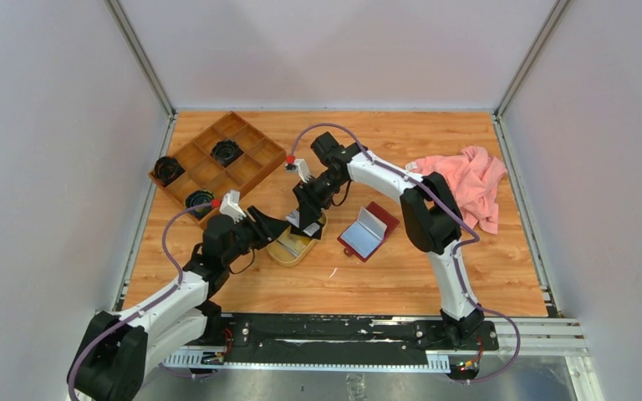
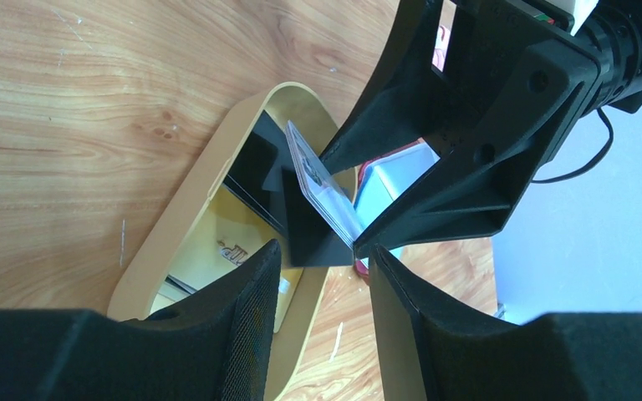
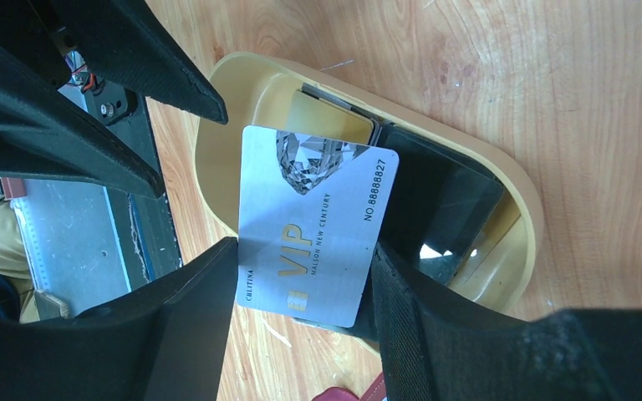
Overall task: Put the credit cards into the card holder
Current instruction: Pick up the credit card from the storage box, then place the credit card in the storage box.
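Observation:
My right gripper (image 1: 308, 219) is shut on a silver-grey credit card marked VIP (image 3: 313, 221) and holds it tilted just above the oval tan tray (image 1: 287, 252). The card shows edge-on in the left wrist view (image 2: 322, 188). A gold card (image 2: 217, 242) and dark cards lie in the tray (image 3: 518, 192). My left gripper (image 1: 277, 227) is open and empty at the tray's left end, its fingertips (image 2: 263, 276) close to the right gripper. The dark red card holder (image 1: 369, 231) lies open on the table to the tray's right, grey-blue inside up.
A brown compartmented wooden box (image 1: 217, 159) with black round objects stands at the back left. A pink cloth (image 1: 468, 184) lies at the back right. Grey walls close in the table on three sides.

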